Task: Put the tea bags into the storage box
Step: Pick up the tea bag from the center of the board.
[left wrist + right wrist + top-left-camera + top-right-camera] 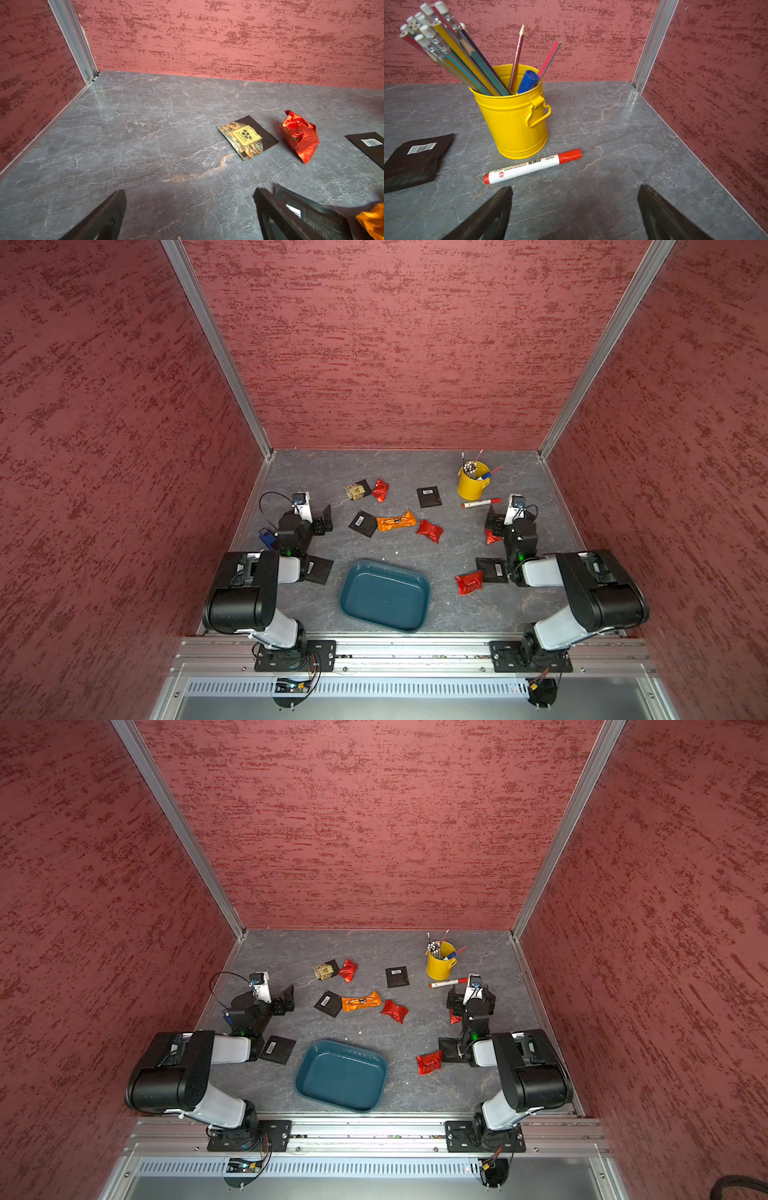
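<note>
Both spread wide and empty, our left gripper (190, 192) and right gripper (575, 187); tea bags (396, 521) lie scattered around the bare storage box (384, 598). We risk thin flat black packets (429, 497) slipping, or grabbing that marker (529, 167).

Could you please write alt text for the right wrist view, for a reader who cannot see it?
A yellow cup of pencils stands on a grey table, with a red-and-white marker lying between it and the open right gripper. A black packet with a barcode lies beside the cup.
</note>
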Robot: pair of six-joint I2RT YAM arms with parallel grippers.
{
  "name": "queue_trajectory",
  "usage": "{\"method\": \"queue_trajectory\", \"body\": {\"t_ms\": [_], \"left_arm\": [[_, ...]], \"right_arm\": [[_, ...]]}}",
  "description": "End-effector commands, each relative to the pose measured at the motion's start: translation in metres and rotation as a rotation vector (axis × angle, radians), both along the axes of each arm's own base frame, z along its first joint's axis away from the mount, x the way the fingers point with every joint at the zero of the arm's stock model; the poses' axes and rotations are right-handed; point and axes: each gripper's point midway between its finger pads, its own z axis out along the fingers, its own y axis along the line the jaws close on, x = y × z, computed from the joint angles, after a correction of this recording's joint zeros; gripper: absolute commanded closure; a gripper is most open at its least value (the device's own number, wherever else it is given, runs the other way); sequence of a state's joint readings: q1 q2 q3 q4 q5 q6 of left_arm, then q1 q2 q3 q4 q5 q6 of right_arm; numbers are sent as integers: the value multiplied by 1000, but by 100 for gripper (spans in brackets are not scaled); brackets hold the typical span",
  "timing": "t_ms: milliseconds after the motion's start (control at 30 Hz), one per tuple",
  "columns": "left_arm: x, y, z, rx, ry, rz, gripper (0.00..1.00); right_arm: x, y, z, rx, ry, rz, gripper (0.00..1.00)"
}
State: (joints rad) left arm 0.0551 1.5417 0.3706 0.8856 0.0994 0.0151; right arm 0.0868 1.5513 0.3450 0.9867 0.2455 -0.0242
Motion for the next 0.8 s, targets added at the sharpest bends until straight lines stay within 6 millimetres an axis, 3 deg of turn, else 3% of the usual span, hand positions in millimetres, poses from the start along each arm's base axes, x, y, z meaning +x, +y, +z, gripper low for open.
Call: {"method": "queue_trajectory", "body": {"t_ms": [0, 167, 300, 400, 567, 667, 767], "left_arm": [[6, -2, 9, -14, -7, -22, 0], [9, 2, 28, -11, 24, 7, 0], [10, 6, 63, -39, 86, 66, 0], [2, -9, 84, -38, 155, 34, 0], [-14, -63, 97, 82, 307, -108, 0], [-17, -97, 103, 53, 364, -215, 0], [-11, -119, 103, 18, 426, -274, 0]], "right_arm": [[0, 2, 18, 4, -32, 10, 2], [-12, -9, 79, 30, -41, -67, 2], [-34, 0, 127, 110, 7, -54, 2], [-45, 15, 153, 167, 85, -12, 1], [-60, 56, 156, 275, 281, 121, 1], [-71, 84, 151, 284, 381, 173, 1], [-83, 113, 146, 251, 453, 228, 2]]}}
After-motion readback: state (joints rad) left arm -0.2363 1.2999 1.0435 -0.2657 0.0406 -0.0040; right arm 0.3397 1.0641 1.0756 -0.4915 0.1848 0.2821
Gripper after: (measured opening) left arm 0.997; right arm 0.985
